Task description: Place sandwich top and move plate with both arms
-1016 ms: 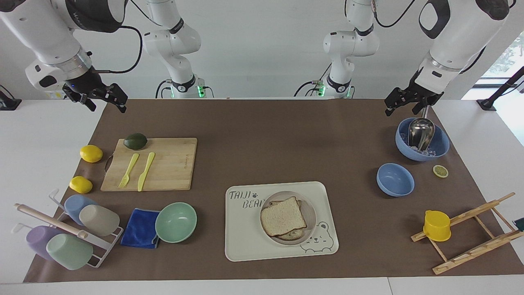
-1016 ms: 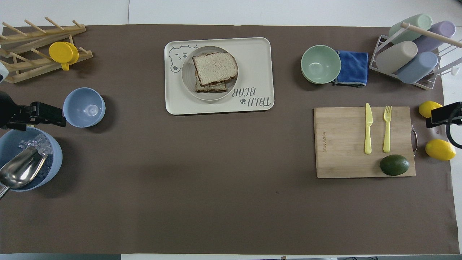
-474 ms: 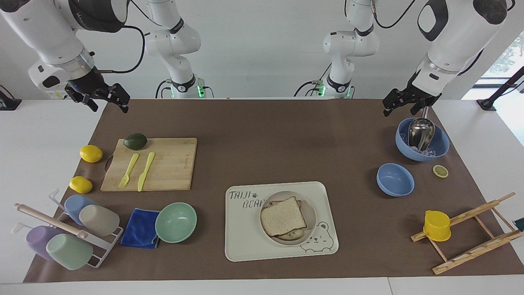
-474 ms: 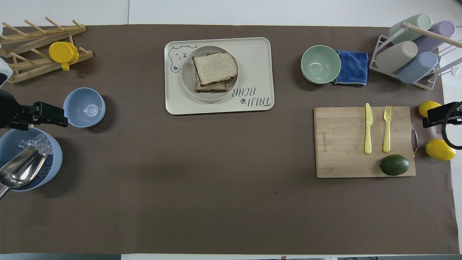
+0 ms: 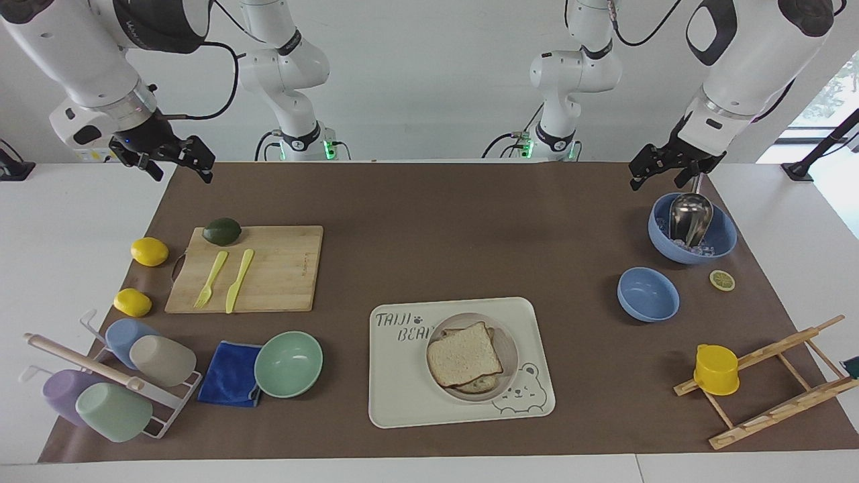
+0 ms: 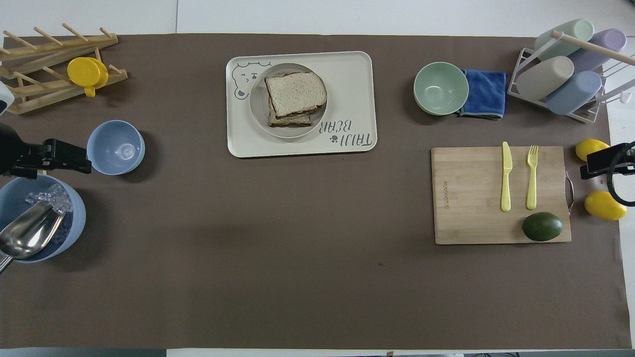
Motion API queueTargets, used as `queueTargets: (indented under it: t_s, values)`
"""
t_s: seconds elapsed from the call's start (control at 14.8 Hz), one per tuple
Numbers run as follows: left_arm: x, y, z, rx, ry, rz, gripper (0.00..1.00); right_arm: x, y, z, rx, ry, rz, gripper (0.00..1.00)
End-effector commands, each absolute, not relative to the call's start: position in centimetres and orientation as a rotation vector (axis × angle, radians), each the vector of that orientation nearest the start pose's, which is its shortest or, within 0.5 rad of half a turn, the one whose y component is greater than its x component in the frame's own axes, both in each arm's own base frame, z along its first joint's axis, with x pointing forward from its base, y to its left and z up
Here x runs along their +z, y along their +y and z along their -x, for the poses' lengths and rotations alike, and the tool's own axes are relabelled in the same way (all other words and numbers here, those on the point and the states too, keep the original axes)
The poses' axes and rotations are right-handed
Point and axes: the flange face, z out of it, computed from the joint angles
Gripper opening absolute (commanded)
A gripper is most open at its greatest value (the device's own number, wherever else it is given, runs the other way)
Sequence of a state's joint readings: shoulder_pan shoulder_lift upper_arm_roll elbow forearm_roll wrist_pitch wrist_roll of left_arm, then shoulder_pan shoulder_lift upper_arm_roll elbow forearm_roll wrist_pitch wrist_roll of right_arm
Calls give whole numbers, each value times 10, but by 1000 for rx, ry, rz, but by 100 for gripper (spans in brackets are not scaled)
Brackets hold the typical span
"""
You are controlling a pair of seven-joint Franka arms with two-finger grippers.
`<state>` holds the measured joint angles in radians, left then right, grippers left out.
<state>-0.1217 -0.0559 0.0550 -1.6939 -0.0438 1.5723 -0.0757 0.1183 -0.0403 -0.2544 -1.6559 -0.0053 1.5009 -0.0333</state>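
Observation:
The sandwich top (image 5: 463, 353) (image 6: 295, 93), a pale bread slice with a brown crust, lies on another slice on the round off-white plate (image 5: 511, 349) (image 6: 257, 105). The plate stands on the bear-print tray (image 5: 402, 396) (image 6: 352, 84). My left gripper (image 5: 656, 181) (image 6: 74, 157) hangs open and empty over the mat by the big blue bowl, well away from the plate. Over the mat's corner at the right arm's end, my right gripper (image 5: 181, 174) (image 6: 598, 166) also hangs open and empty.
At the right arm's end are a cutting board (image 5: 282, 268) with fork, knife and avocado (image 5: 222, 231), two lemons (image 5: 149, 251), a mint bowl (image 5: 288, 363), a blue cloth and a cup rack (image 5: 107, 382). At the left arm's end are a scoop bowl (image 5: 721, 238), a small blue bowl (image 5: 647, 294) and a wooden rack (image 5: 772, 382).
The right gripper has shifted only slightly, the left one staying still. The sandwich and plate have not moved.

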Motion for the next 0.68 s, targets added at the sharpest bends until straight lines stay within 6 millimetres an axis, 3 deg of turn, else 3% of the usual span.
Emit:
queueTargets:
  t_s: [0.0,0.61]
  values:
    - [601,-38,-532,114,12,3161,100,602,-82,-524,154,143,3123,100]
    - [602,-42,-533,95,16,3161,100,602,-84,-522,165,121,3120,100]
